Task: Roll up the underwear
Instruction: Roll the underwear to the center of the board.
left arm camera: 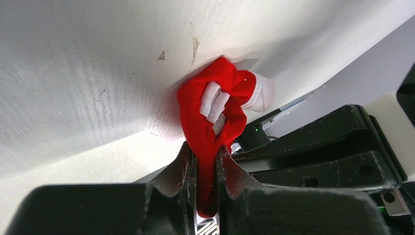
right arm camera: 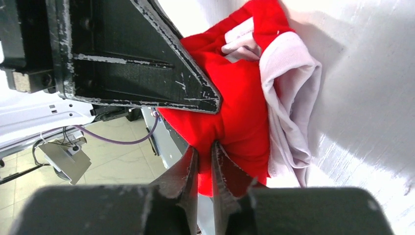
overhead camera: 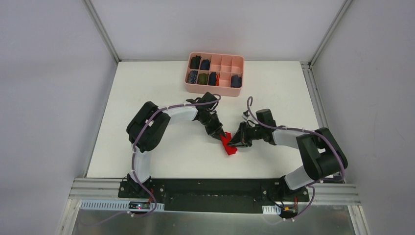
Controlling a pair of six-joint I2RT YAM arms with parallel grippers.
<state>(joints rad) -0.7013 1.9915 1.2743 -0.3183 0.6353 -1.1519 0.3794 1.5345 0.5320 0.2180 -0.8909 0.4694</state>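
The red underwear lies bunched near the middle of the white table, between both arms. In the left wrist view the underwear shows its white band, and a fold of it runs down between the jaws of my left gripper, which is shut on the cloth. From the other side my right gripper is shut on a red fold of the underwear, with its white band hanging to the right. In the top view the left gripper and right gripper meet at the garment.
A pink divided box stands at the table's far edge, with several dark rolled garments in its compartments. Grey walls close in both sides. A black rail runs along the near edge.
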